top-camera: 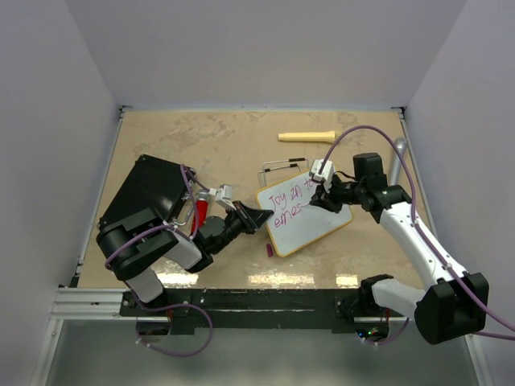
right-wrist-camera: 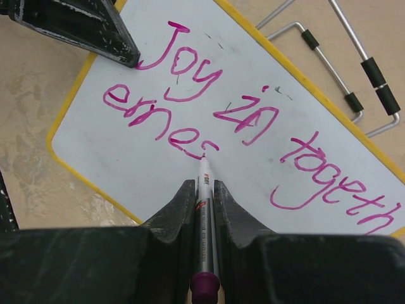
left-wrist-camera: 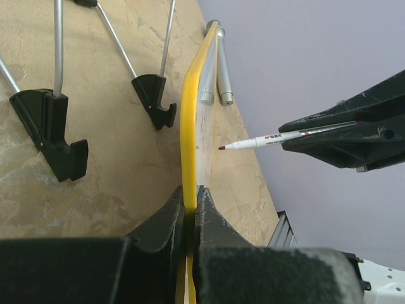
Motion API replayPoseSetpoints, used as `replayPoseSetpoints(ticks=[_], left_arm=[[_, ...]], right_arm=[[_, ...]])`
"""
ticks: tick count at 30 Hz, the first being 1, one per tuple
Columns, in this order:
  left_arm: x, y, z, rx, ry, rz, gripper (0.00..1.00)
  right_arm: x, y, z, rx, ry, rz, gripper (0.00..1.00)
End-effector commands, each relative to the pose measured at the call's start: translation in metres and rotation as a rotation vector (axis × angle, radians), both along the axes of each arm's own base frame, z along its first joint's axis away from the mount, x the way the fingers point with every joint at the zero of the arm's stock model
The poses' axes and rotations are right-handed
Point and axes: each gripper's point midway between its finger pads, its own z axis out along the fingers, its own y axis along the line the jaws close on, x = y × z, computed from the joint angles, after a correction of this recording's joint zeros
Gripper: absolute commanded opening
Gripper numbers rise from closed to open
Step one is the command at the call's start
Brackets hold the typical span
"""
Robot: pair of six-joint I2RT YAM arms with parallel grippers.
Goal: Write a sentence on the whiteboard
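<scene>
The whiteboard [top-camera: 315,225] lies tilted at mid-table, white with a yellow rim [left-wrist-camera: 190,120]. My left gripper [top-camera: 259,217] is shut on its left edge, with both jaws pinching the rim [left-wrist-camera: 190,206]. My right gripper [top-camera: 316,199] is shut on a slim white marker [right-wrist-camera: 204,190] whose tip touches the board. The sentence [right-wrist-camera: 253,120] is in pink handwriting: "Joy in togeth" on top, "ernes" [right-wrist-camera: 158,120] below, with the tip at the last letter. From the left wrist, the marker [left-wrist-camera: 266,140] points at the board face.
A black flat case [top-camera: 145,189] lies at the left, behind my left arm. Wire legs with black feet [left-wrist-camera: 152,98] rest just behind the board. A cream wooden stick [top-camera: 307,137] and a silver cylinder [top-camera: 399,157] lie at the back right. A small purple cap [top-camera: 269,250] sits near the board's front corner.
</scene>
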Motion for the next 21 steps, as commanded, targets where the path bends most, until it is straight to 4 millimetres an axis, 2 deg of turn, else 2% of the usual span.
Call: replayPoseSetpoints(ticks=[1,11,21], left_arm=[[-0.002,0.000,0.011,0.017,-0.081,-0.017,0.00],[-0.002,0.000,0.010,0.019,-0.080,-0.017,0.00],[-0.002,0.000,0.011,0.015,-0.083,-0.017,0.00]], right_arm=[[0.014,-0.002,0.023,0.034,-0.072,-0.045,0.00],[0.029,-0.010,0.015,0.002,-0.068,-0.124,0.00],[0.032,-0.014,0.006,-0.020,-0.047,-0.145,0.00]])
